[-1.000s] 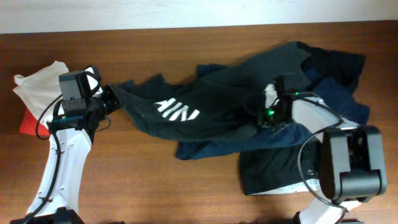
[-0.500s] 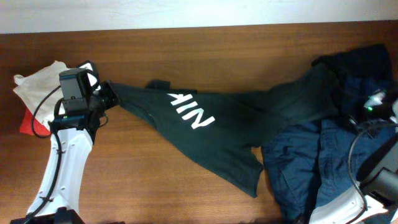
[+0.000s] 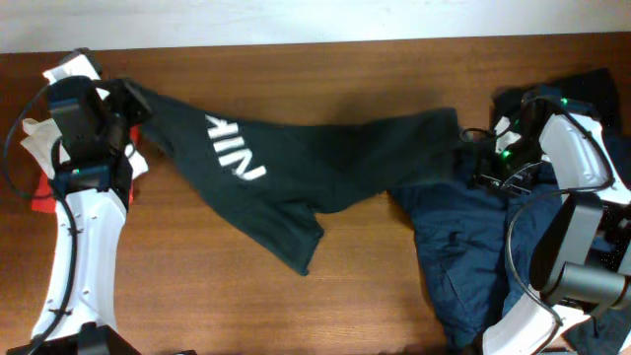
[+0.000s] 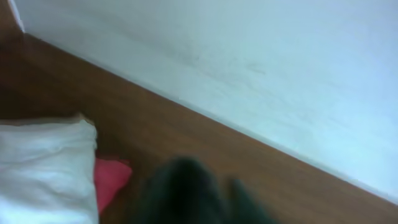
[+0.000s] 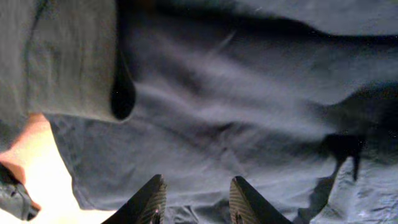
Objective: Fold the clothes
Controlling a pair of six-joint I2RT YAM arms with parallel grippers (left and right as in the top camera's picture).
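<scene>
Two arms are at the table (image 3: 197,296), one at each end of the T-shirt (image 3: 325,163).

1. T-shirt: lies stretched across the table from upper left to right of centre. Its white lettering (image 3: 235,155) faces up near the left end. A lower flap hangs toward the table's front edge, ending in a point.

2. Left gripper (image 3: 131,99): sits at the T-shirt's upper-left end, where the fabric runs up to it. The overhead view hides the fingertips, and the left wrist view is blurred, showing a dark mass at the bottom centre. Whether it pinches the fabric cannot be told.

3. Right gripper (image 5: 196,202): its fingers (image 5: 149,199) are spread apart, with nothing between them. They hover over the navy garment (image 5: 236,118). The T-shirt's grey-green edge lies beyond, at the upper left of the right wrist view.

4. Navy garment: heaped on the right side of the table, beneath the right arm and reaching to the front edge. The T-shirt's right end touches it.

5. Black garment (image 3: 592,89): bunched at the far right corner, behind the navy one.

6. White garment (image 3: 35,148) and red garment (image 3: 44,194): both lie at the far left beside the left arm, touching, with the red nearer the front.

7. Wall (image 4: 249,62): pale, along the table's rear edge.
</scene>
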